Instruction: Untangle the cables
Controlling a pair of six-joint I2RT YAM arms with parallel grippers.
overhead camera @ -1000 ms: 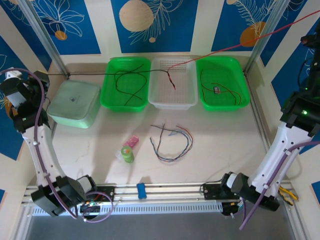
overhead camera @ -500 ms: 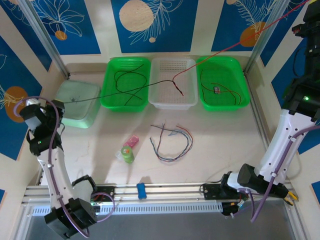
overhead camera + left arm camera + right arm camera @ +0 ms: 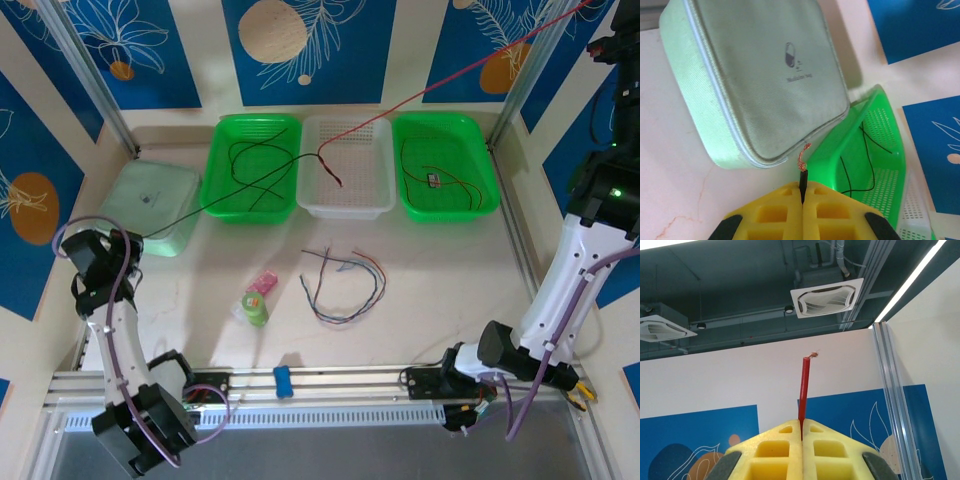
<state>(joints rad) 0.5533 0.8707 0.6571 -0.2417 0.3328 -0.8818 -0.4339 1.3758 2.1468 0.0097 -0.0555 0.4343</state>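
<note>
Pinching the stripped end of a black cable (image 3: 803,181), the left hand (image 3: 803,194) has its yellow fingers pressed together, and bare copper strands curl out just past them near the edge of a pale green zipped medicine pouch (image 3: 755,75). In the top view this black cable runs taut up and to the right, over the pouch's corner and the left green basket (image 3: 222,205). It joins a red cable (image 3: 440,85) above the white basket (image 3: 345,210), and a short tail hangs from the join. The red cable climbs taut to the upper right. There the raised right hand (image 3: 801,427) has its fingers closed on the red end, which stands upright with a frayed tip. On the desk (image 3: 450,290), in front of the white basket, a loose bundle (image 3: 345,290) of black, red and blue-grey cables lies in an open curve.

A second ago the left arm stood higher and farther back, and the black cable ran level along the baskets' far rim. Now it slants steeply. The join has shifted slightly left, and the loose bundle has not moved.
</note>
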